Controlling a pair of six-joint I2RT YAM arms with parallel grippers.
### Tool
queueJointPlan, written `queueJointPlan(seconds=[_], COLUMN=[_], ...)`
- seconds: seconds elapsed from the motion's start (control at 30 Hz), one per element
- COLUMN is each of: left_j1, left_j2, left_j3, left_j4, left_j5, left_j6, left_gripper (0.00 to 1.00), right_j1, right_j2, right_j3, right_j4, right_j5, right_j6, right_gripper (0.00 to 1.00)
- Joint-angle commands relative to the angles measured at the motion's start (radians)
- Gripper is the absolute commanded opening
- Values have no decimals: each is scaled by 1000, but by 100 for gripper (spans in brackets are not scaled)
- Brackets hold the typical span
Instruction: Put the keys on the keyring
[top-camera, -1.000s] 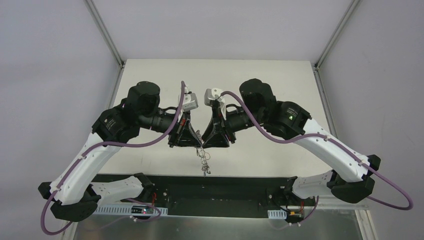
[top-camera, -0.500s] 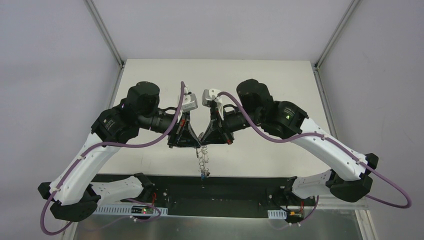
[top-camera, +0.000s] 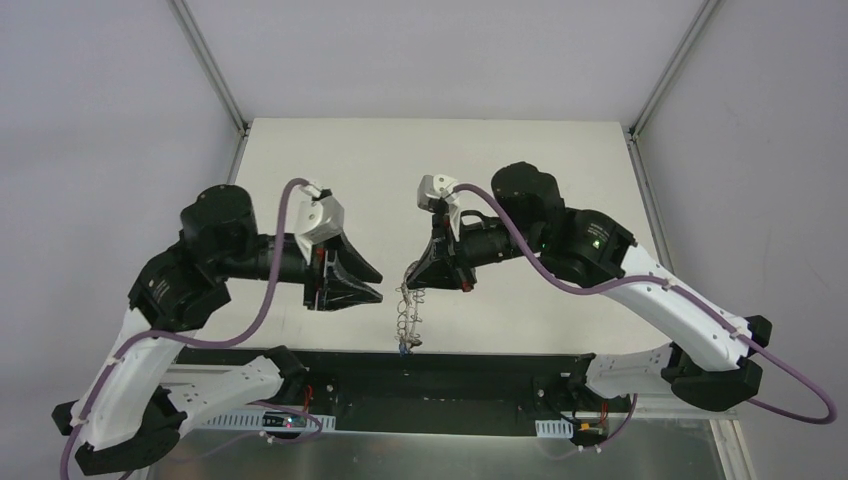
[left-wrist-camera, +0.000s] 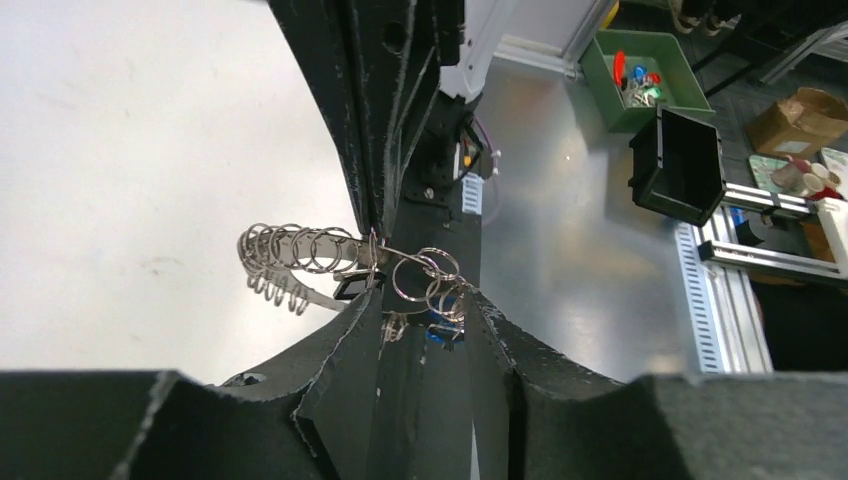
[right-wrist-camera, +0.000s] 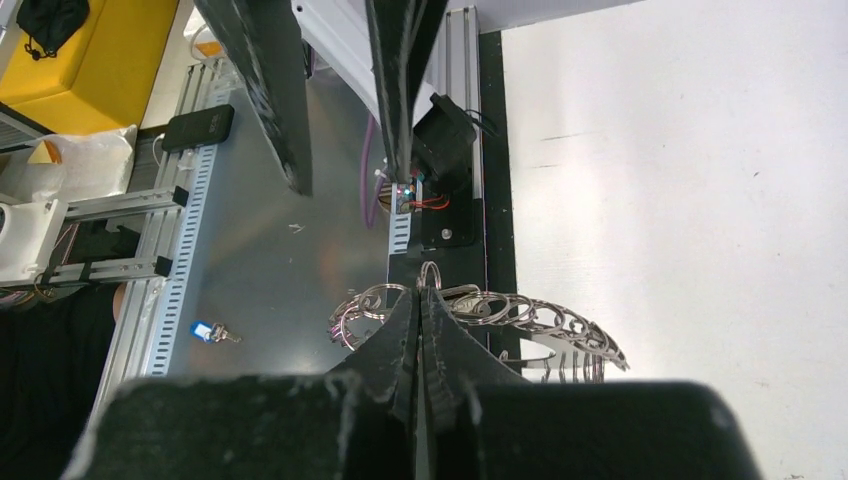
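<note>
My right gripper is shut on the keyring, a grey metal ring with many wire loops, which hangs edge-down above the table's near edge. In the right wrist view the shut gripper pinches the keyring at its rim. My left gripper is open and empty, a short way left of the ring. In the left wrist view the open left gripper faces the keyring. A black-tagged key and a blue-tagged key hang from its loops.
Another blue-tagged key lies on the metal shelf below the table. A black strip runs along the table's near edge. A green bin and a black box stand off the table.
My left arm has drawn back to the left, away from the ring, and its jaws now stand open. The right gripper still holds the hanging ring.
</note>
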Motion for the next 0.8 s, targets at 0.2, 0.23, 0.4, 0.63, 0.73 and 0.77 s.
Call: queueJointPlan(seconds=[0.2, 0.23, 0.4, 0.63, 0.73, 0.77], left_j1=[-5, -4, -4, -4, -3, -4], left_j2=[-121, -133, -164, -129, -121, -119], left_j3=[-113, -129, -180, -167, -171, -172], left_j4=[344, 384, 556, 662, 700, 711], left_j5=[-72, -84, -90, -32, 1, 12], left_j6=[-28, -35, -73, -110, -128, -135], left_gripper=[38, 38, 40, 41, 41, 41], right_j1=[75, 83, 118, 145, 149, 149], right_j2=[-133, -150, -205, -268, -275, -278], right_j3=[-49, -61, -120, -192, -201, -204], right_j4=[246, 274, 411, 583, 621, 637], right_j5=[134, 149, 240, 315, 335, 340], right_j6=[107, 108, 114, 113, 121, 123], right_gripper=[0, 0, 0, 0, 0, 0])
